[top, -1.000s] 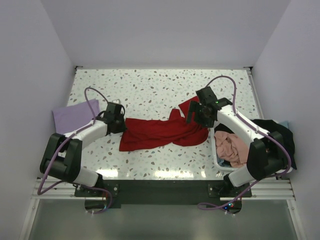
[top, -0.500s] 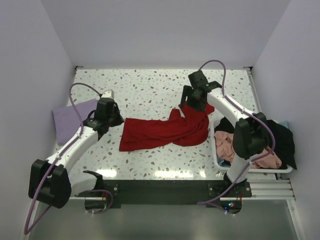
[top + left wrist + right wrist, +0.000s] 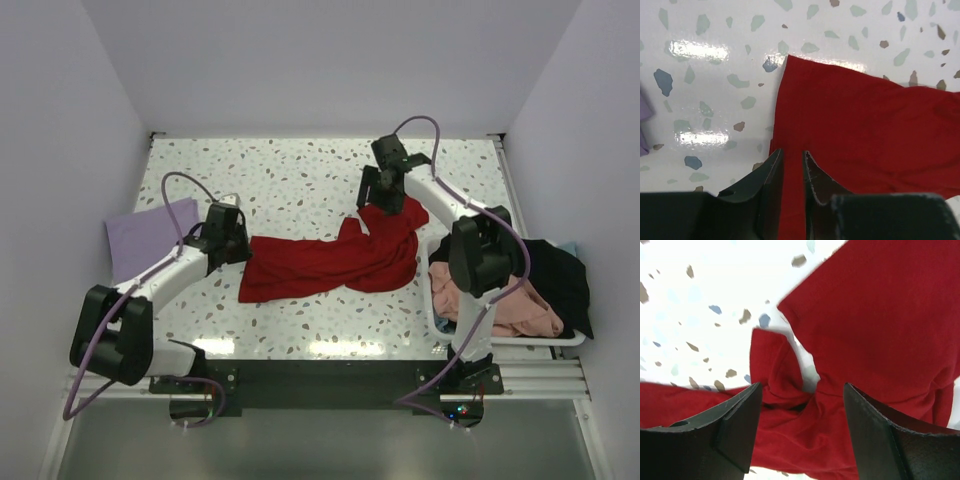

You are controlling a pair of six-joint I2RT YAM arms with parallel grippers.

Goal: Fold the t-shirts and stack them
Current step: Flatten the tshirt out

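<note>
A bright red t-shirt (image 3: 330, 262) lies crumpled in a long strip across the middle of the table. My left gripper (image 3: 240, 243) hovers at its left end; in the left wrist view its jaws (image 3: 792, 151) stand slightly open over the flat red cloth (image 3: 860, 125), holding nothing. My right gripper (image 3: 381, 203) is over the shirt's far right part, open wide above a bunched fold (image 3: 785, 375). A lavender t-shirt (image 3: 148, 236) lies flat at the far left. Salmon-pink (image 3: 500, 305) and black (image 3: 556, 270) t-shirts sit in the basket.
The white plastic basket (image 3: 515, 340) stands at the table's right front edge, next to the right arm's base. White walls close in the table on the left, back and right. The speckled tabletop (image 3: 280, 180) shows bare behind the red shirt.
The right gripper moved away from the arm bases to the shirt's far right part, its jaws narrowing a little. The left gripper's jaws went from shut to slightly parted at the shirt's left end.
</note>
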